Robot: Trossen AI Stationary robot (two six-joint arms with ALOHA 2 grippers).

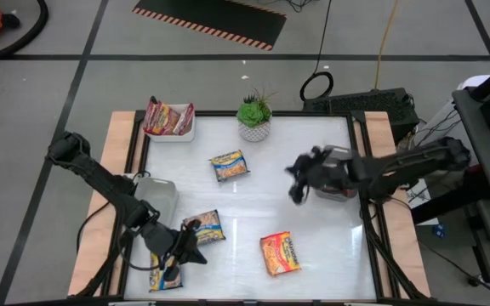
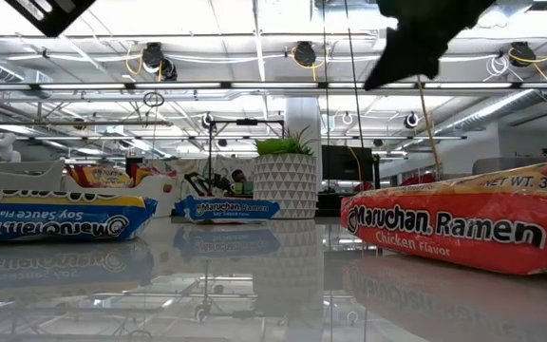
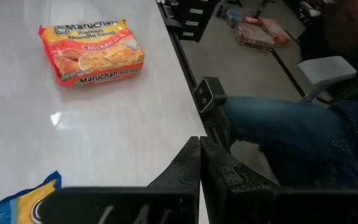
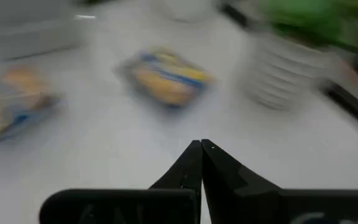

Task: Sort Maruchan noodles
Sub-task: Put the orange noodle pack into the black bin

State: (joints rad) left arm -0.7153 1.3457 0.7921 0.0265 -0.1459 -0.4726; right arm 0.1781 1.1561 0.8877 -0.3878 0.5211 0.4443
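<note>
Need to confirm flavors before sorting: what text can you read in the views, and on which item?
"Maruchan Ramen", "Chicken Flavor", "NET WT. 3 OZ": orange packet, low view.
"Maruchan Ramen": blue packet by the planter; its lower line is too small to read.
"Soy Sauce Flavor", upside down: blue packet at left.
"Maruchan Ramen Noodle Soup", "Chicken": orange packet, left wrist view.
High and right wrist views: unreadable.

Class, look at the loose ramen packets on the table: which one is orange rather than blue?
The chicken packet near the table's front edge, right of centre. The other loose packets are blue and yellow.
</note>
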